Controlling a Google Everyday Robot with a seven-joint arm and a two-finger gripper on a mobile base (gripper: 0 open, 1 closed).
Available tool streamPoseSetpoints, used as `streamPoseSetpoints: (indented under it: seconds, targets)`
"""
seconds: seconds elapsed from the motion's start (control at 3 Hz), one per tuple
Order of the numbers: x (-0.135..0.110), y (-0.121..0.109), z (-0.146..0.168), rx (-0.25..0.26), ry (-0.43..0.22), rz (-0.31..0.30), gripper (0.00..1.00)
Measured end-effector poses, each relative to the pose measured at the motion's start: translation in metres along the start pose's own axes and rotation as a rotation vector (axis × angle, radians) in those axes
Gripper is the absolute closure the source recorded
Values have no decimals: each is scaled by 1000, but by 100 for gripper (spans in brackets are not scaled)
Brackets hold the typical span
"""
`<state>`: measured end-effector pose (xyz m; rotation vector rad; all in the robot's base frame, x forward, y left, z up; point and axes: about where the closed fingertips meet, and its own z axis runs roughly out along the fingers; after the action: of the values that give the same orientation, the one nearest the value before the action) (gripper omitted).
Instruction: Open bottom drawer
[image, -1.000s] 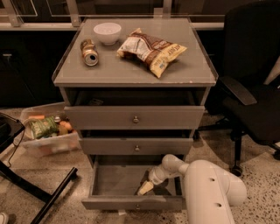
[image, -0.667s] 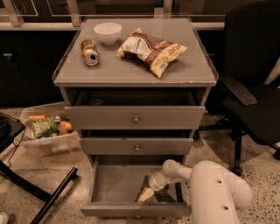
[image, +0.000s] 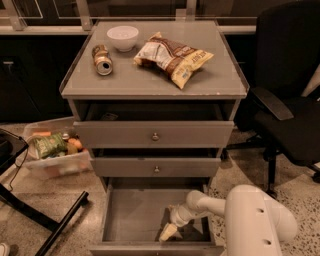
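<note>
The grey cabinet has three drawers. The bottom drawer is pulled well out and shows its plain grey inside; its front panel is at the lower edge of the view and its knob is hidden. My gripper hangs from the white arm and reaches down into this drawer, near its front right part. The mid drawer and the top drawer each stand slightly out and show a small round knob.
On the cabinet top lie a white bowl, a tipped can and a snack bag. A clear bin with snacks sits on the floor at the left. A black office chair stands at the right. A black frame lies at the lower left.
My arm and gripper have moved a little toward the front of the open bottom drawer. The drawer has come slightly further out.
</note>
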<state>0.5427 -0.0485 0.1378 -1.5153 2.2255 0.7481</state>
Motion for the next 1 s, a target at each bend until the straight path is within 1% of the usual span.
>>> streamPoseSetpoints:
  seconds: [0.33,0.67,1.0]
  targets:
    - [-8,7,-6,28,-18,-31,0]
    - [-23,15,-18,65,-48,-79,0]
    - [-43,21,-36,120,-74,-126,0]
